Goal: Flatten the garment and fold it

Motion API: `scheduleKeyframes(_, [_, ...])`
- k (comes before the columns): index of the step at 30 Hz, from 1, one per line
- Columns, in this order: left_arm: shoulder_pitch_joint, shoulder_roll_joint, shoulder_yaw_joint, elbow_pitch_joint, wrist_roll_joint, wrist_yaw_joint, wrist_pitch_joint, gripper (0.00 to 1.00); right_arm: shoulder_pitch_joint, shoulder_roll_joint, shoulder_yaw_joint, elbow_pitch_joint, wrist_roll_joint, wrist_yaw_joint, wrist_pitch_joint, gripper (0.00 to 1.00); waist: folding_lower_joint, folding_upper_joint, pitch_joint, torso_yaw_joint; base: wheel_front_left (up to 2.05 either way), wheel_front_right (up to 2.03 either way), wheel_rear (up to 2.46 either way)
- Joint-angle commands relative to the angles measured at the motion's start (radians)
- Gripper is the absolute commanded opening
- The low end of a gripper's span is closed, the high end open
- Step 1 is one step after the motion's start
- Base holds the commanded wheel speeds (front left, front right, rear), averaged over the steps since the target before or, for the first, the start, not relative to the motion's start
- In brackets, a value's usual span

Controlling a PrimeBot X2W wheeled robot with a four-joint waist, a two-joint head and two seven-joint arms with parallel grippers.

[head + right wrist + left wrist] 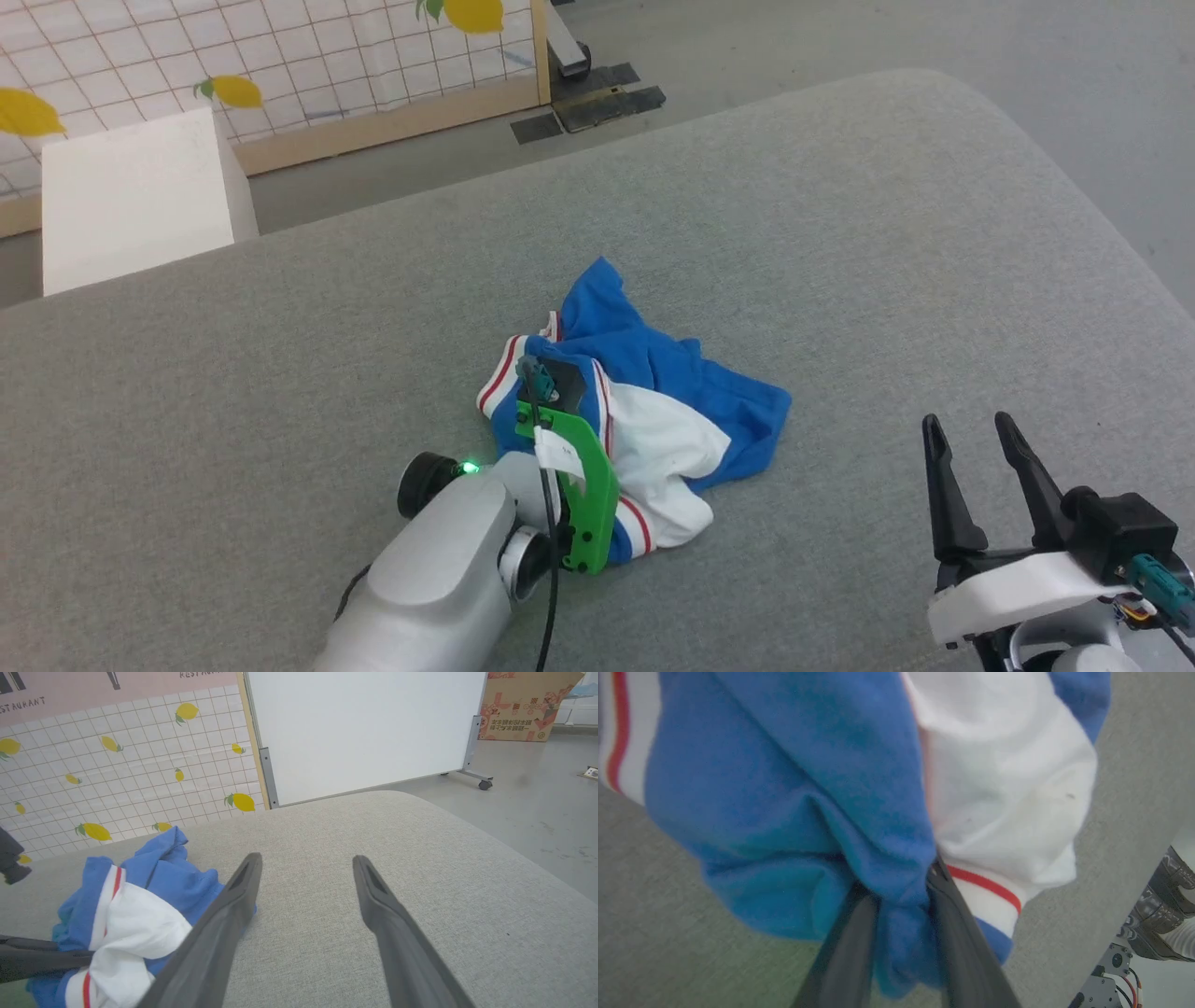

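A: Any readable text?
B: "RESTAURANT" on the pink wall panel (23,703), partly cropped. Print on the cardboard box (523,704) is illegible.
A: Jersey?
B: The jersey (653,411) is crumpled mid grey pad (887,233). Left gripper (901,891) narrow, pinching a blue fold. Right gripper (306,861) spread wide, empty, apart from it.

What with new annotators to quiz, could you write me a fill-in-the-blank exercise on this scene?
1. The garment lies in a crumpled heap, and the thin stripes on its white trim are ____.
2. Between the fingers of the left gripper sits a fold of ____ fabric.
3. The right gripper stands ____, with nothing between its fingers.
Missing words: red; blue; open.
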Motion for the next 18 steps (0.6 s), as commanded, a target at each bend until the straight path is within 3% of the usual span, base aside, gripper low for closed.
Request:
scheduleKeyframes(1, [0.015, 0.001, 0.005, 0.008, -0.005, 0.009, -0.020, 1.00, -0.012, 0.000, -0.002, 0.004, 0.009, -0.002, -0.009, 1.00, 0.0001, 0.0062, -0.002, 0.020, 0.00, 0.00, 0.00])
scheduleKeyframes(5, [0.004, 0.010, 0.057, -0.054, -0.014, 0.008, -0.190, 1.00, -0.012, 0.000, -0.004, 0.011, 0.006, -0.002, -0.013, 1.00, 0.0001, 0.0062, -0.016, 0.059, 0.00, 0.00, 0.00])
scheduleKeyframes(12, [0.039, 0.068, 0.179, -0.217, -0.004, 0.001, -0.616, 1.00, 0.003, 0.000, -0.030, -0.003, -0.012, -0.002, -0.006, 1.00, 0.0001, 0.0062, -0.052, 0.164, 0.00, 0.00, 0.00])
scheduleKeyframes(14, [0.064, 0.095, 0.205, -0.256, 0.003, -0.002, -0.694, 1.00, 0.005, 0.000, -0.036, -0.010, -0.017, -0.002, -0.001, 1.00, 0.0001, 0.0062, -0.060, 0.193, 0.00, 0.00, 0.00])
scheduleKeyframes(18, [0.133, 0.145, 0.260, -0.339, 0.025, 0.003, -0.745, 1.00, 0.012, 0.000, -0.042, -0.024, -0.024, -0.002, 0.010, 1.00, 0.0001, 0.0062, -0.075, 0.241, 0.00, 0.00, 0.00])
